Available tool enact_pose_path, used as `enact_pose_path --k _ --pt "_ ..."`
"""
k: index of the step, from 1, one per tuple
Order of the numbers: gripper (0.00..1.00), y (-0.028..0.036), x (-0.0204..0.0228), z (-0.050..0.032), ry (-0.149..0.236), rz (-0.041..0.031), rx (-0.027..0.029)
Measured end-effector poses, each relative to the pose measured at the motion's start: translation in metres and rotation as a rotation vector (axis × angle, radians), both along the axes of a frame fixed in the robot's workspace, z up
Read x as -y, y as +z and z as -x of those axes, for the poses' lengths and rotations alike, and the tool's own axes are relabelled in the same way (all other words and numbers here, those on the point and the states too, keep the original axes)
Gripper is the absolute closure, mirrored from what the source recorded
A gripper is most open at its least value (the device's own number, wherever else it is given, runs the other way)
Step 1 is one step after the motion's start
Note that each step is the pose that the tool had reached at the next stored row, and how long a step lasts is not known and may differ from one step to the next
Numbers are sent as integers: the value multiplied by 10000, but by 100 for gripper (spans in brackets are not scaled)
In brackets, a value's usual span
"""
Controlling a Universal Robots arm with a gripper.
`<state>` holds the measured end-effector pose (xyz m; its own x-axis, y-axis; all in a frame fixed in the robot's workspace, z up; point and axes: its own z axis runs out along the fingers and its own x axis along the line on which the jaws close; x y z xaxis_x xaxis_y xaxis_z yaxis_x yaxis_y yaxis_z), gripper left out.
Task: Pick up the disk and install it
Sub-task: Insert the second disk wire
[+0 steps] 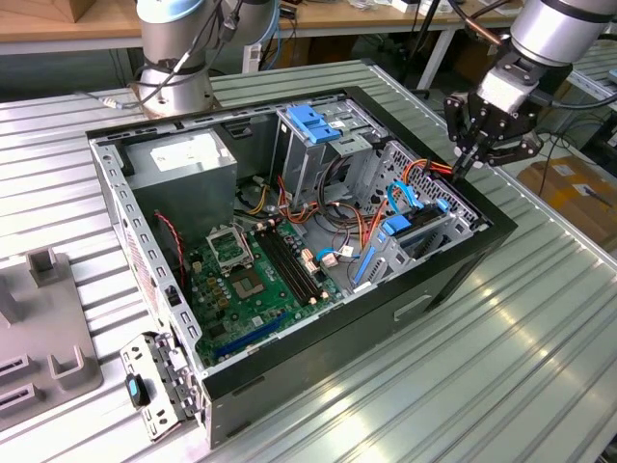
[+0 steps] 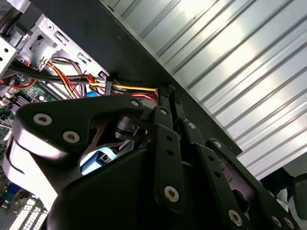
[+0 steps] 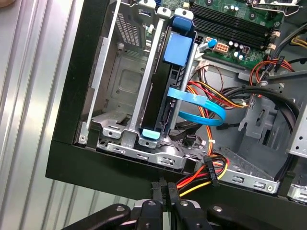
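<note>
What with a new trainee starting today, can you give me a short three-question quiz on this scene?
1. True or false: the gripper hangs above the middle of the green board.
2. The flat looped cable beside the drive bay is: A red, B blue, C green.
3. Fill in: the gripper's fingers are ___ (open or shut).
Key: 1 false, it is at the computer case edge on the exterior view's right; 2 B; 3 shut.
</note>
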<state>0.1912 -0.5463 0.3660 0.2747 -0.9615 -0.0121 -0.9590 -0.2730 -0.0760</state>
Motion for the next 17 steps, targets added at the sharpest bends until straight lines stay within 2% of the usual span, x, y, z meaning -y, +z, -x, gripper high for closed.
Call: enact_pose_path --k 12,16,17 --pt "84 -18 1 365 -283 -3 0" --pt "84 -18 1 428 -409 -1 0" --pt "84 -19 1 429 -592 -2 0"
